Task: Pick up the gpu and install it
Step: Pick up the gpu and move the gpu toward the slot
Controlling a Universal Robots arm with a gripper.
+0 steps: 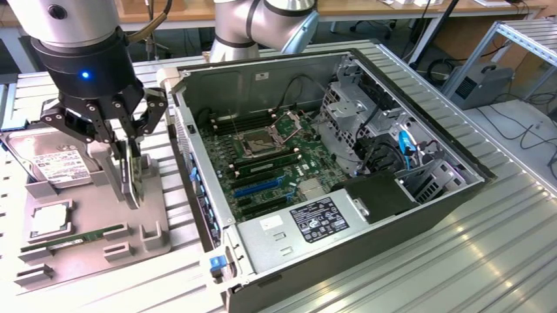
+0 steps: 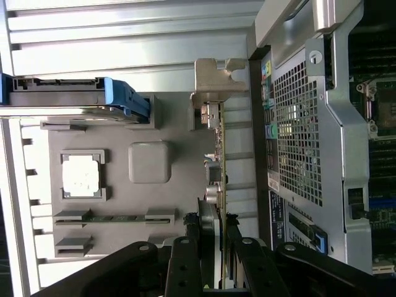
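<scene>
In the exterior view, the gpu [image 1: 130, 171] stands on edge in the grey tray [image 1: 96, 218], just beside the case [image 1: 409, 228], to the exterior view's left of it. The jaws are clamped on its upper edge.

In the wrist view, the fingers [image 2: 185, 260] pinch the card. Its bracket [image 2: 213, 80] sits at the other end, near the case's rear grille.

We judge the pick-up is in hand. A lift calls for a straight, upright pull.

The tool [image 2: 215, 229] gripped the gpu [image 2: 218, 154] on edge over the grey tray [image 2: 179, 124], beside the computer case [image 2: 297, 124].
</scene>
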